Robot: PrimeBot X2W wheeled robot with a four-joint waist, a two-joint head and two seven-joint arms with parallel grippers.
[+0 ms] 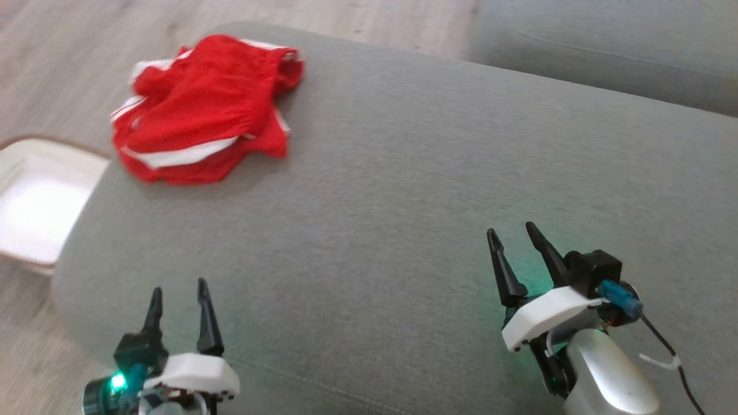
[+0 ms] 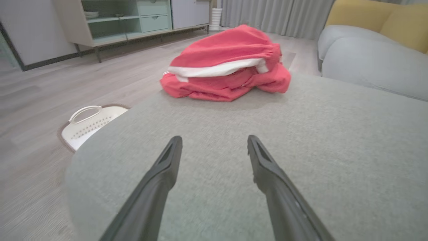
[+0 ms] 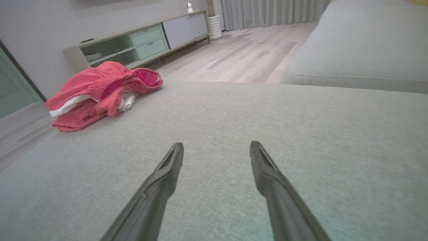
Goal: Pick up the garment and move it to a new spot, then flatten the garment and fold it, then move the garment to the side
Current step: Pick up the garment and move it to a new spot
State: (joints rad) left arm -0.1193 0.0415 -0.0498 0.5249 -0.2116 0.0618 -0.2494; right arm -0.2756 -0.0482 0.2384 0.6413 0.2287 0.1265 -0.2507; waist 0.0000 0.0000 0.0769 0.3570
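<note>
The garment [image 1: 204, 109] is red with white stripes and lies bunched at the far left corner of the grey cushion [image 1: 403, 202]. It also appears straight ahead in the left wrist view [image 2: 227, 65] and at the far left in the right wrist view [image 3: 100, 92]. My left gripper [image 1: 177, 288] hovers at the near left, open with nothing between its fingers [image 2: 214, 140]. Open and empty too, my right gripper [image 1: 512, 231] is at the near right [image 3: 216, 145], well away from the garment.
A white basket [image 1: 34, 202] with a handle sits on the wooden floor left of the cushion [image 2: 90, 122]. Another grey sofa section [image 1: 605, 40] lies beyond at the right. A low cabinet [image 3: 140, 43] stands against the far wall.
</note>
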